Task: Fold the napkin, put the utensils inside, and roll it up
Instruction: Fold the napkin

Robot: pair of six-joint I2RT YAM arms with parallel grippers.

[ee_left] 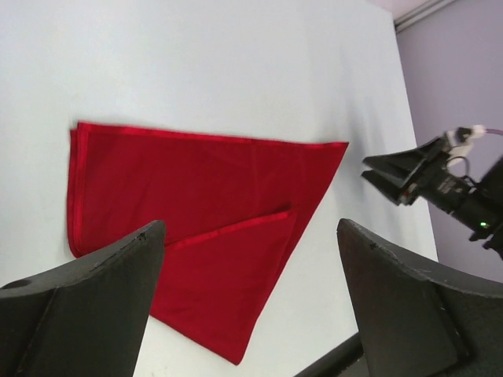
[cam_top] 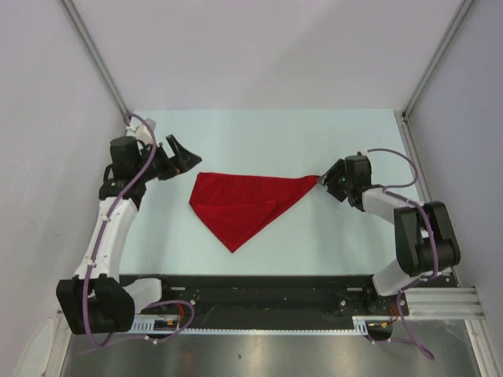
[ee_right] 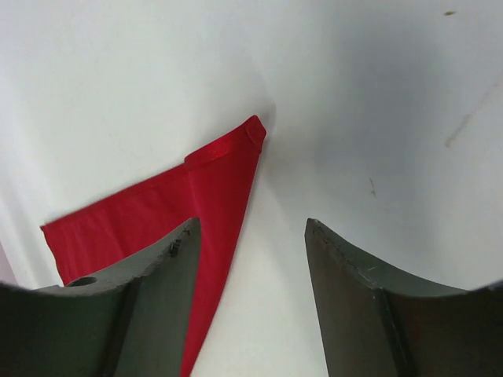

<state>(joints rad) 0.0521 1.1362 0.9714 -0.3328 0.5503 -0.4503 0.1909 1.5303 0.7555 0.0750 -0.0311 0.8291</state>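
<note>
Your table (cam_top: 259,129) is a pale, bluish-white sheet, evenly lit, with only soft shadows on it. Behind the table you see a plain grey-white back wall (cam_top: 259,47). A left wall (cam_top: 39,118) and a right wall (cam_top: 471,102) of the same colour close it in. A slanted metal post (cam_top: 94,55) rises from the table's far left corner and another post (cam_top: 436,55) from its far right corner. Along the table's near edge runs a black rail (cam_top: 267,294), then a grey metal plate (cam_top: 267,357).

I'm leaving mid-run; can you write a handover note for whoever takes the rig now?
Left pincer: open, empty, left of the napkin.
Right pincer: partly open, closing on its right tip.
Napkin: flat on the table, folded into a rough triangle.
Utensil: not in view.
Done: a fold, it seems. Left: utensil in, roll up.
</note>
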